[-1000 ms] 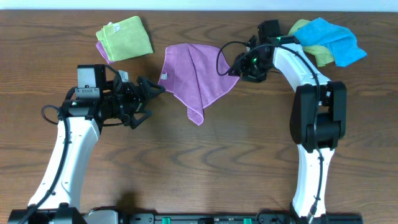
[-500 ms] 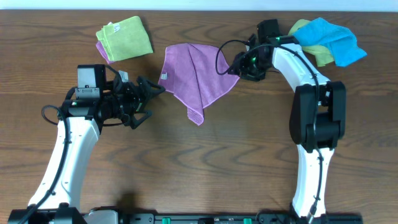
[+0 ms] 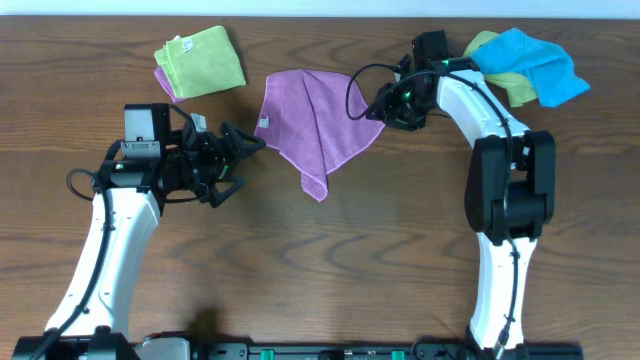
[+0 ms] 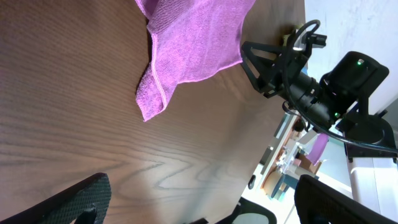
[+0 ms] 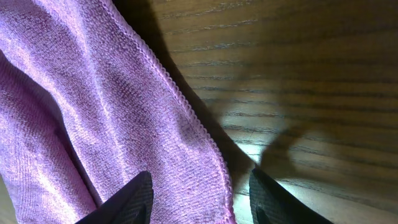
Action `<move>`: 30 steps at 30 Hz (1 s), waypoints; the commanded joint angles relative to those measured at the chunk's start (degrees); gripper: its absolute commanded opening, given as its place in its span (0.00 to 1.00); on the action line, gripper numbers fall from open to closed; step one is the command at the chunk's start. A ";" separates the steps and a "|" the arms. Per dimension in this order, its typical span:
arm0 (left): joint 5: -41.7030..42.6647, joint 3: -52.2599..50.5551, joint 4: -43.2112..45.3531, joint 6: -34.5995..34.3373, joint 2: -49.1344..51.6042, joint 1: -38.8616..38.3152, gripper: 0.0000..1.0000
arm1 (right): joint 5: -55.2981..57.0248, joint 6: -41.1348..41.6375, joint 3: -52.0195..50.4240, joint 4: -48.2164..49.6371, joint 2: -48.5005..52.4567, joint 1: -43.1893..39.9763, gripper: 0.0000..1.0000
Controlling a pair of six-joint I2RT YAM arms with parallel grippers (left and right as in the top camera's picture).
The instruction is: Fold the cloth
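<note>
The lilac-purple cloth lies crumpled flat on the wood table at top centre, a small white tag at its left edge and a pointed corner toward the front. My right gripper is open at the cloth's right edge; in the right wrist view its fingers straddle the cloth's hemmed edge. My left gripper is open and empty, left of the cloth and apart from it. The left wrist view shows the cloth's pointed corner ahead of the open fingers.
A lime-green folded cloth lies at the back left with a purple piece under it. A bright blue cloth over a yellow-green one lies at the back right, behind the right arm.
</note>
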 commanded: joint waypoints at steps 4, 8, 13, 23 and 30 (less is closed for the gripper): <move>0.61 0.87 0.22 0.02 0.11 -0.24 0.95 | -0.39 0.74 -0.13 0.13 1.29 1.22 0.50; 0.61 0.87 0.20 0.02 0.11 -0.24 0.95 | -0.46 1.46 -0.13 -0.20 2.34 1.73 0.47; 0.63 0.87 0.17 0.02 0.11 -0.24 0.95 | -0.42 1.77 -0.13 0.13 2.91 2.43 0.31; 0.68 0.87 0.15 0.02 0.11 -0.26 0.95 | 0.13 -0.13 -0.04 -2.60 -0.85 1.01 0.01; 0.44 0.76 2.25 0.00 0.24 -3.26 0.95 | 11.85 -4.04 -0.04 -10.93 -12.92 0.79 0.01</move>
